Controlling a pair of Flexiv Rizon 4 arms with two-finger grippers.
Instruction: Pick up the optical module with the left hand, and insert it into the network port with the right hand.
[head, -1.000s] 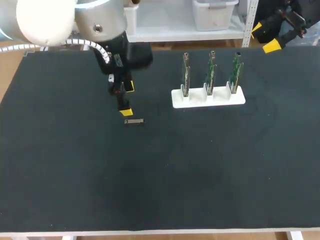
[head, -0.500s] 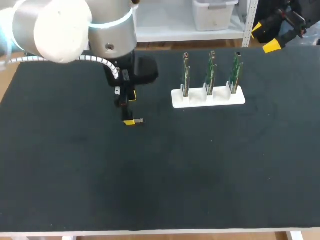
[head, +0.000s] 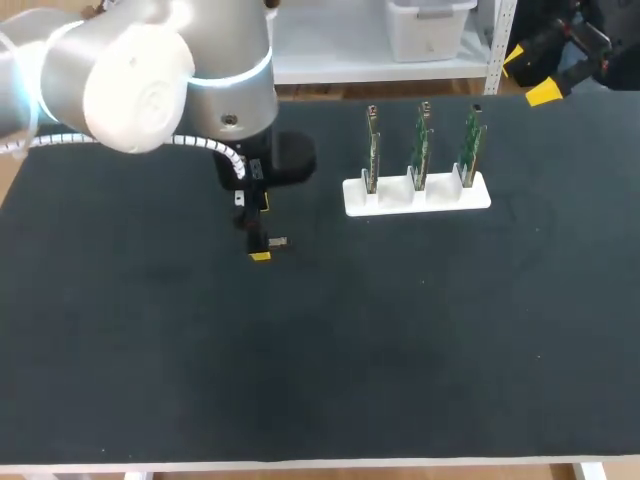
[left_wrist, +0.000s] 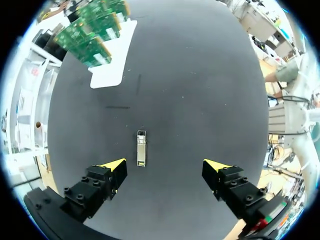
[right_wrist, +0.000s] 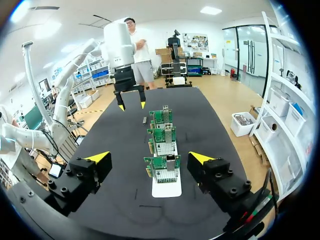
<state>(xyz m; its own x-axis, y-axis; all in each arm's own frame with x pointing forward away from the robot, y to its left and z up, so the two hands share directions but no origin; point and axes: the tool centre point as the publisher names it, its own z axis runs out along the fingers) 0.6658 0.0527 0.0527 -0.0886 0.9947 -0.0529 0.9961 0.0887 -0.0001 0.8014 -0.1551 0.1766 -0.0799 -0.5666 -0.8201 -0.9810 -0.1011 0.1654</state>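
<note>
The optical module (head: 279, 242), a small silver bar, lies flat on the black table mat (head: 320, 350). My left gripper (head: 261, 230) hangs open just over it, one yellow tip on each side. In the left wrist view the module (left_wrist: 141, 148) lies between the open fingers of the left gripper (left_wrist: 165, 164), closer to one finger, touching neither. Three green network cards (head: 421, 145) stand upright in a white holder (head: 417, 195). My right gripper (head: 528, 75) is open at the far right table edge. In its own view the right gripper (right_wrist: 150, 157) faces the cards (right_wrist: 162, 145).
The white holder (left_wrist: 107, 60) with its cards stands ahead of the left gripper, well beyond the module. From the right wrist, my left gripper (right_wrist: 130, 105) and the module (right_wrist: 144, 120) show past the row of cards.
My left arm has moved straight down, bringing its open fingers from higher above the module to either side of it. The right arm has not moved.
</note>
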